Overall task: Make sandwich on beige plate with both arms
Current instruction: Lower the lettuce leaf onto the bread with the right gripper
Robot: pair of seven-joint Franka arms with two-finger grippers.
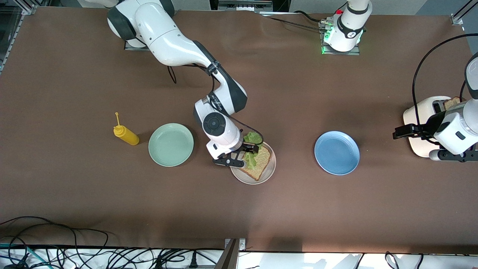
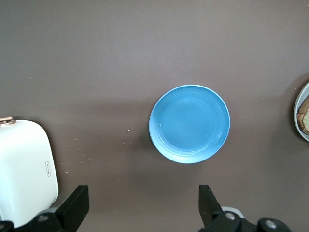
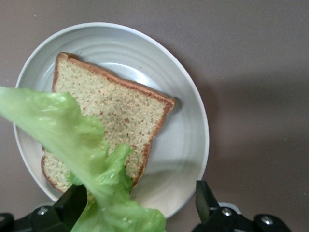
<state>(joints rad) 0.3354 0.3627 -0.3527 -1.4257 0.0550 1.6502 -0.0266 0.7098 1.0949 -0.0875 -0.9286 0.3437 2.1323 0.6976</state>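
1. The beige plate [image 1: 269, 170] sits mid-table between the green plate [image 1: 171, 144] and the blue plate [image 1: 337, 152], within both arms' reach.
2. One slice of toast [image 1: 258, 163] lies flat on it as the sandwich base.
3. The right gripper [image 1: 242, 156] hangs low over the plate, fingers spread wide; the lettuce leaf [image 3: 91, 159] drapes against one finger and onto the toast, seemingly just let go.
4. The left gripper [image 2: 140, 212] waits over the table beside the toaster [image 1: 424, 119], fingers wide and empty, probably ready for the second slice [image 1: 452, 102] poking out of it.
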